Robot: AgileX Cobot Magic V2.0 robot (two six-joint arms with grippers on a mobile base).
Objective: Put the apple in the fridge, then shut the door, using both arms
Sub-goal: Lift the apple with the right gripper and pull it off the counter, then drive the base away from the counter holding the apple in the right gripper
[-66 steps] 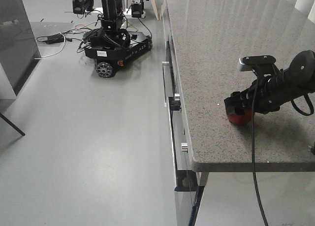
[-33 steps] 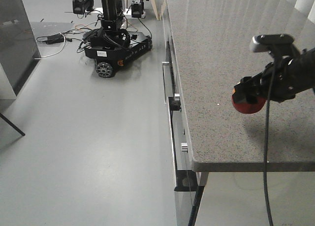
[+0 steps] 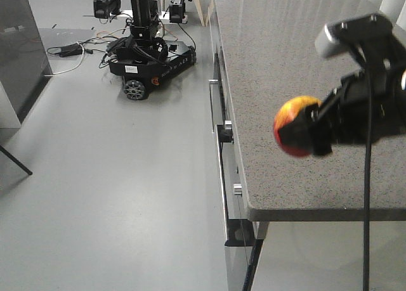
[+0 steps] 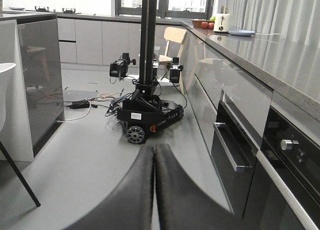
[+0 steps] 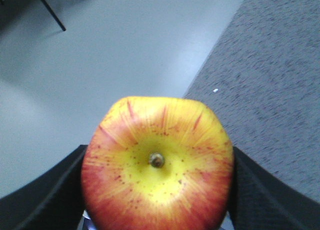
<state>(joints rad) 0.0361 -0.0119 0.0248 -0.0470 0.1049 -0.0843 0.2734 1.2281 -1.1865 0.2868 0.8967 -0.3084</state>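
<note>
Red and yellow, the apple (image 3: pixel 293 121) hangs in the air above the table (image 3: pixel 279 56), close to its floor-side edge, stem end turned toward the wrist. Clenched on it is the right pincer (image 3: pixel 303 130), black fingers (image 5: pixel 47 197) pressing both flanks. Over the floor (image 4: pixel 75 160) beside the table's drawers (image 4: pixel 230 150), the left pincer (image 4: pixel 154 157) is clamped tight, fingers flat together. Another wheeled rig (image 3: pixel 149 56) stands well off from the table.

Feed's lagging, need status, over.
Right tool shut on apple, held above counter edge. Left tool shut, empty. Wheeled rig parked on floor ahead.
</note>
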